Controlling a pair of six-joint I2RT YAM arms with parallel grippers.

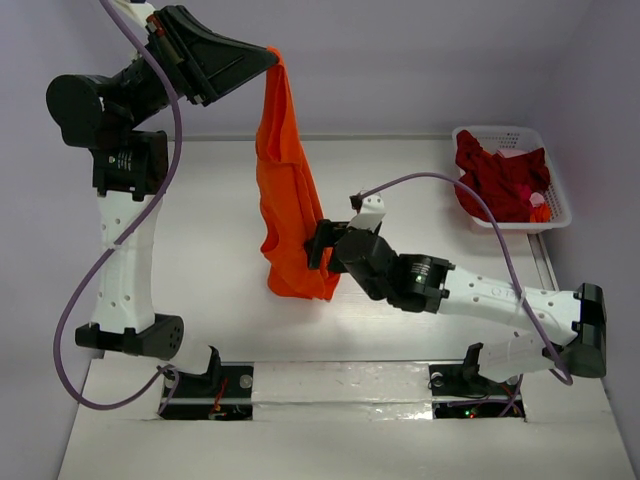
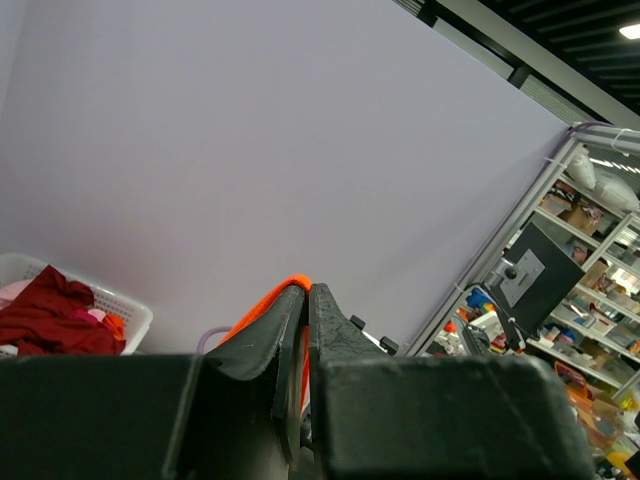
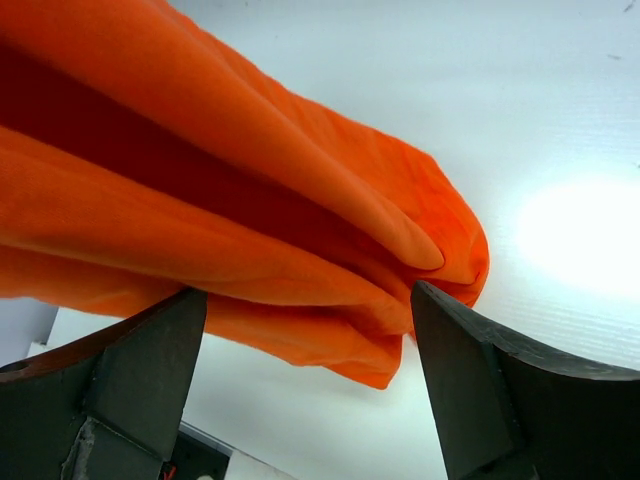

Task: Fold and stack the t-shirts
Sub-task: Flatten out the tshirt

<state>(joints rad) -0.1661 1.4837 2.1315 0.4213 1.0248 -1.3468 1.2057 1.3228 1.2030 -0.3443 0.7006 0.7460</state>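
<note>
Seen from above, the left arm is reared up at the far left, and the left gripper (image 1: 270,56) is pinched tight on the top edge of the orange t-shirt (image 1: 285,190). The shirt hangs from it in a long bunched drape over the middle of the white table (image 1: 200,200), its lower end well above the tabletop. The right arm reaches in low from the near right, and the right gripper (image 1: 316,246) is up against the lower right side of that hanging cloth. At the far right corner sits a white lattice basket (image 1: 560,205), with the crimson t-shirt (image 1: 495,180) heaped inside it. From the left wrist, the two dark fingers (image 2: 335,330) are pressed together with a thin ridge of orange cloth squeezed between them, and the basket with its red heap shows low on the left. From the right wrist, the jaws stand wide apart, and the shirt's thick folded lower end lies across the gap between them, over the table. The folds brush the finger tops but are not squeezed.
</note>
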